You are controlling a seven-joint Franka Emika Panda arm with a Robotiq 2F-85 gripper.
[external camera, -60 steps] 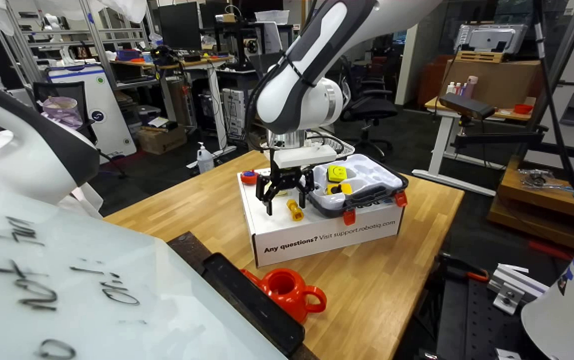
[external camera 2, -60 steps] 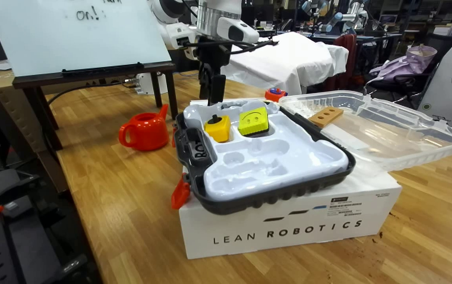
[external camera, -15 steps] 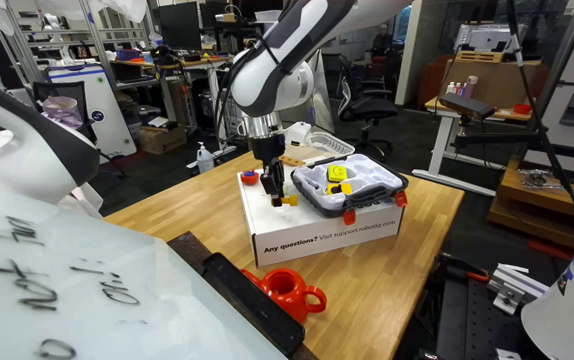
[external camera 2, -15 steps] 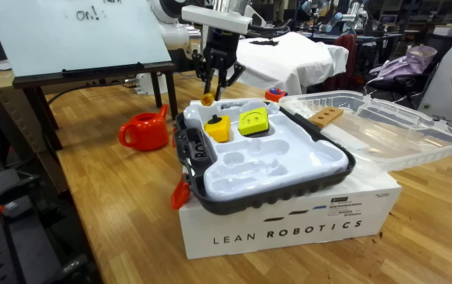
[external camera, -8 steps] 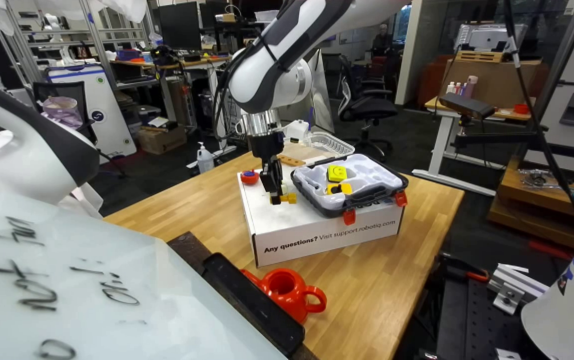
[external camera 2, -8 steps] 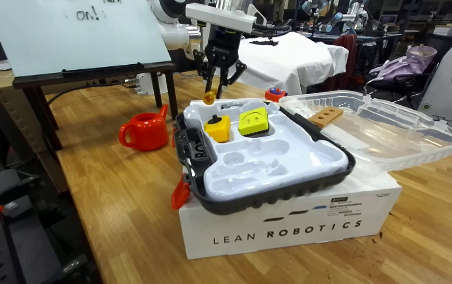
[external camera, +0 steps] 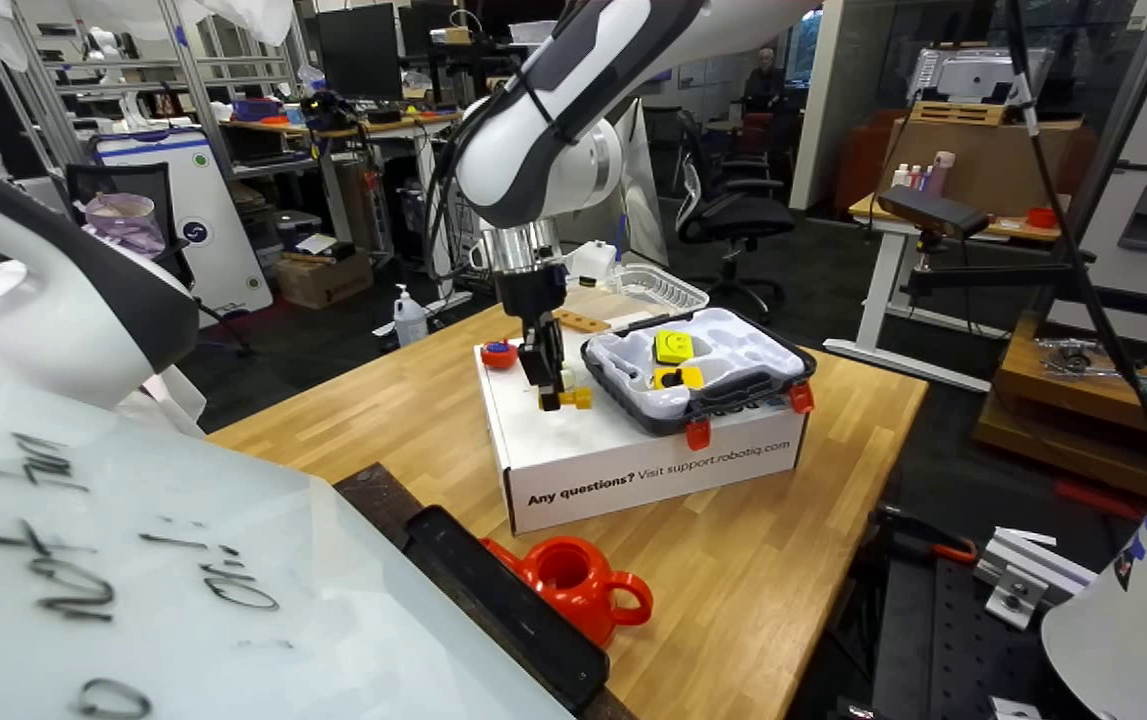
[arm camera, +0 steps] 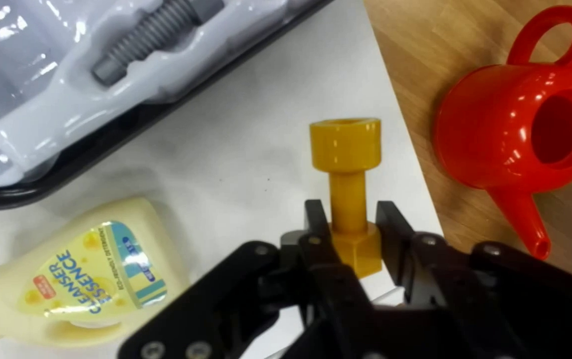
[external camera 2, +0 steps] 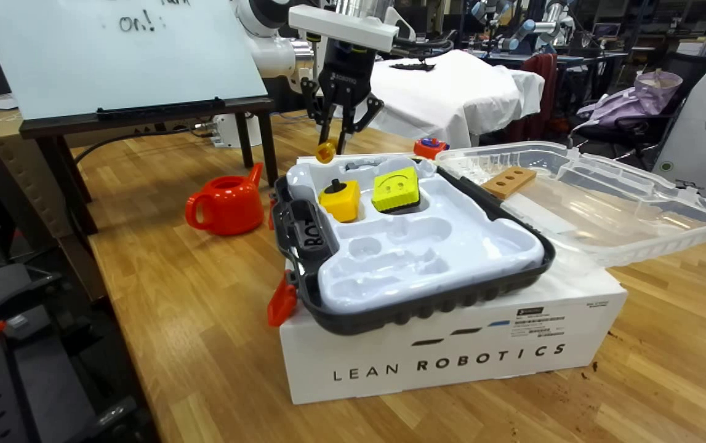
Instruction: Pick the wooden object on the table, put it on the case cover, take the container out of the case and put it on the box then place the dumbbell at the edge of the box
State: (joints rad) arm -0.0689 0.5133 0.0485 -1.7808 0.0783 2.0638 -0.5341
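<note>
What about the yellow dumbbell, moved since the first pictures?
Yes. In an exterior view, the dumbbell has shifted toward the picture's upper left, away from the printed front of the box; in the wrist view, the hand grips it.

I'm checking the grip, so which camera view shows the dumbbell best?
The wrist view: there the dumbbell shows large and near, with its round cupped end, its stem, and much of its other end in the gripper. Both exterior views show it small, with only one end clear.

The dumbbell [arm camera: 348, 199], lying on the box [external camera 2: 377, 344] earlier, now hangs above it (the gripper [arm camera: 351, 212], turned, clamps one end).
</note>
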